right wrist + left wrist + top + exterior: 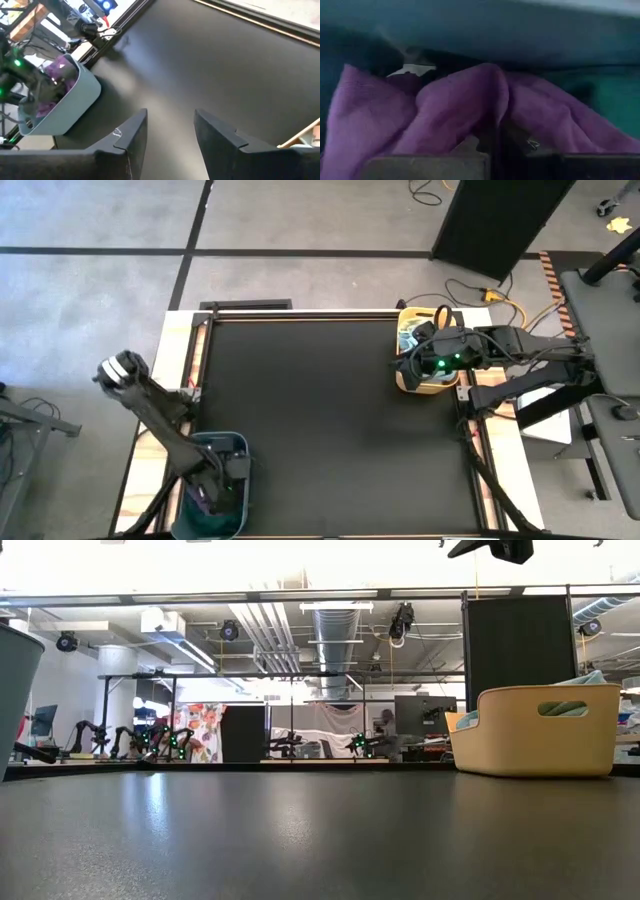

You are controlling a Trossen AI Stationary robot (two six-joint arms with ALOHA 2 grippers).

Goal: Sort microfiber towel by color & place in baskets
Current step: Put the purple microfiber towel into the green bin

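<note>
A purple towel (455,105) lies bunched inside the teal basket (235,440) at the table's near left corner, and also shows in the right wrist view as the purple towel (59,70). My left gripper (212,498) reaches down into that basket and is shut on the towel. My right gripper (170,125) hangs open and empty, high above the left rim of the yellow basket (408,385) at the table's far right. Light blue towels (408,335) fill the yellow basket. My left gripper pinches a raised fold of the purple towel (487,120) between its two fingers, coming from above into the teal basket. The cloth spreads to both sides of the fold and rests on the basket's inside. One layer or several, I cannot tell.
The black table top (320,420) stretches between the two baskets. In the low view the yellow basket (535,730) stands at the right and the teal basket's wall (12,690) at the left edge. Cables lie on the floor beyond the table's far right corner.
</note>
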